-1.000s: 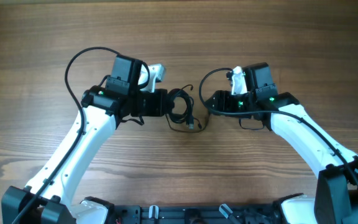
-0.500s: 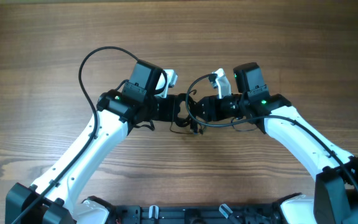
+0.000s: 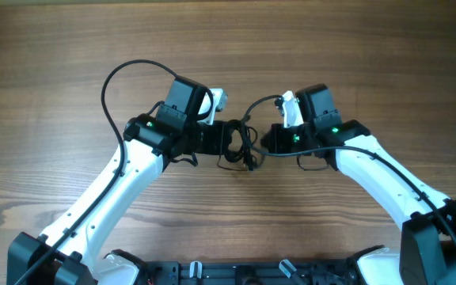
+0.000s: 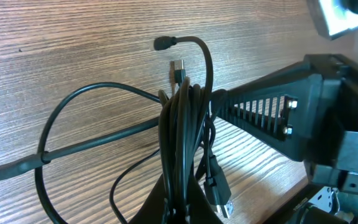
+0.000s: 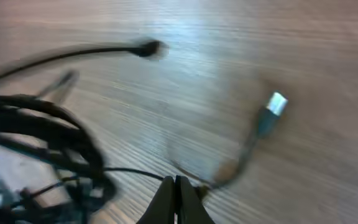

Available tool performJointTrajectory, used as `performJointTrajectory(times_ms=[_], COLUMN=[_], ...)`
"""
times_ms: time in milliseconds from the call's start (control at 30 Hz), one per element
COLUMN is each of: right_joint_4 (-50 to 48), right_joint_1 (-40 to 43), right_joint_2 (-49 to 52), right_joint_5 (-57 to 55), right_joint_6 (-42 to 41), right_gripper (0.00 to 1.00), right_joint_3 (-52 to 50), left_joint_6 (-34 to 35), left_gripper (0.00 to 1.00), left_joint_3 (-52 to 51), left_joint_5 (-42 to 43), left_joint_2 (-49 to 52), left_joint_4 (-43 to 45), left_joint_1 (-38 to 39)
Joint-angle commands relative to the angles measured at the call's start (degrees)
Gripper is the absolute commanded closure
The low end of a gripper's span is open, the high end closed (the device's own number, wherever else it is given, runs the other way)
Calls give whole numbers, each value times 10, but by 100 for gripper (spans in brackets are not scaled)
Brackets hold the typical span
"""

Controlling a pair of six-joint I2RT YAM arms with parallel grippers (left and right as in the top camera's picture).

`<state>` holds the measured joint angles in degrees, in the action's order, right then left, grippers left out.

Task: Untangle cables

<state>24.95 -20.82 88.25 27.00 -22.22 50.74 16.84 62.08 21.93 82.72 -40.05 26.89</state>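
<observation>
The cables (image 3: 241, 143) are a bundle of thin black cords lying between the two grippers at mid-table. My left gripper (image 3: 226, 141) is shut on the bundle; in the left wrist view the looped cords (image 4: 183, 124) rise straight out of its fingertips (image 4: 182, 210), with a silvery-tipped plug (image 4: 221, 198) hanging beside them. My right gripper (image 3: 266, 143) sits just right of the bundle. In the blurred right wrist view its jaws (image 5: 176, 185) are pressed together on one thin cord (image 5: 132, 171), which bends at the tips and runs on to a silvery plug (image 5: 273, 106).
Bare wooden tabletop (image 3: 228, 47) lies all around. Each arm's own thicker black wire (image 3: 113, 79) arcs above it. The right gripper's black body (image 4: 278, 115) fills the right of the left wrist view. The robot base (image 3: 236, 273) lines the near edge.
Both arms moved inward toward the bundle. The right gripper went from open to shut at the cables, then drew back slightly to the right. The left stayed shut on the bundle.
</observation>
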Motion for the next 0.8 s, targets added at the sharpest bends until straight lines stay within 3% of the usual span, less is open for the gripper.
performJointTrajectory(times_ms=[0,67,167,233,267,333,533,767], right_joint_4=[67,124,85,32,-2,-37,-96,-91], right_joint_1=[1,1,1,1,1,1,1,1], right_joint_2=[8,8,8,8,8,8,8,8], right_joint_5=[-181,-280,-213,-90,-6,60,151,151], right_joint_6=[-111,-200,-143,-38,15,27,46,47], right_gripper=[96,96,95,85,73,62,58,62], right_joint_3=[1,1,1,1,1,1,1,1], left_joint_6=[3,3,3,3,3,3,3,1], left_gripper=[96,96,96,96,96,96,96,96], left_joint_3=[1,1,1,1,1,1,1,1], left_joint_5=[-9,-12,-12,-12,-12,-12,-12,-13], left_joint_2=[3,3,3,3,3,3,3,3], left_joint_4=[-1,-6,-7,-7,-7,-9,-12,-12], left_joint_1=[-1,-3,-4,-4,-4,-4,-4,-4])
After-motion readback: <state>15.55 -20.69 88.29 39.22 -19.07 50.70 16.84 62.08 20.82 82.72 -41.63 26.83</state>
